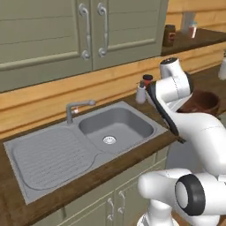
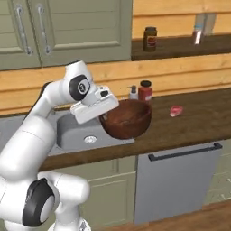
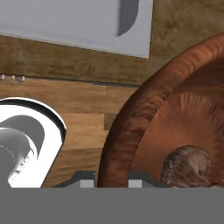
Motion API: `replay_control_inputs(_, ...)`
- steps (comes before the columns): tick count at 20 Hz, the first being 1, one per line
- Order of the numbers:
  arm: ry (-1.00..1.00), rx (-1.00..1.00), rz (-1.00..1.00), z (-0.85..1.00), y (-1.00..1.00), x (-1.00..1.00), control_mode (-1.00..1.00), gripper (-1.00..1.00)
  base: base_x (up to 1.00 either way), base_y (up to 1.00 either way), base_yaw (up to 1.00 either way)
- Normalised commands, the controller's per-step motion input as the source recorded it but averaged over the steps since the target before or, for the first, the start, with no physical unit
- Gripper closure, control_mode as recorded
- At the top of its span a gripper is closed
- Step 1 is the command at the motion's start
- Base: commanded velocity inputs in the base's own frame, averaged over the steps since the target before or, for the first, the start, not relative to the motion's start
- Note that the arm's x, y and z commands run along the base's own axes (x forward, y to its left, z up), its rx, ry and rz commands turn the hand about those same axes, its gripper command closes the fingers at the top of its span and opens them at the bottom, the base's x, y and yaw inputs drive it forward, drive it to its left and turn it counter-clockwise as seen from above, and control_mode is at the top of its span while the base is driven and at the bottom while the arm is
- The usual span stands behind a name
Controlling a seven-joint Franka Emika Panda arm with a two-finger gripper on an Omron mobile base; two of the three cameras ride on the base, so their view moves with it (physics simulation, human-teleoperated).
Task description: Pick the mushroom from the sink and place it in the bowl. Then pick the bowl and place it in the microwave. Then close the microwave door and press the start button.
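While fingers [image 3: 111,183] pinch bowl [image 2: 126,119] rim, mushroom [image 3: 187,165] inside

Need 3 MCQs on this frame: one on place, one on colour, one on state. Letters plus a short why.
1. Where is the mushroom?
A. in the sink basin
B. inside the bowl
C. on the drainboard

2. What colour is the bowl?
A. dark brown
B. white
C. blue

3. How does the gripper stand to the bowl?
A. open, far above it
B. shut on its rim, bowl tilted and lifted
C. shut on the faucet

Answers:
1 B: the hand view shows the mushroom lying on the bowl's inner floor, and the sink basin holds nothing but its drain.
2 A: it looks reddish dark brown in the right base view and the hand view.
3 B: the hand view shows the rim between the finger tips, and the right base view shows the bowl tipped at the hand, off the counter.
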Motion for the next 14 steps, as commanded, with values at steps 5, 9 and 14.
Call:
replay_control_inputs(5,0.00,0.00,0.00,0.00,0.00,0.00,1.00,1.00,-0.18,0.05,-0.94)
replay_control_inputs(9,0.00,0.00,0.00,0.00,0.00,0.00,1.00,1.00,-0.01,0.00,-1.00)
replay_control_inputs(14,0.00,0.00,0.00,0.00,0.00,0.00,1.00,1.00,0.00,0.00,-1.00)
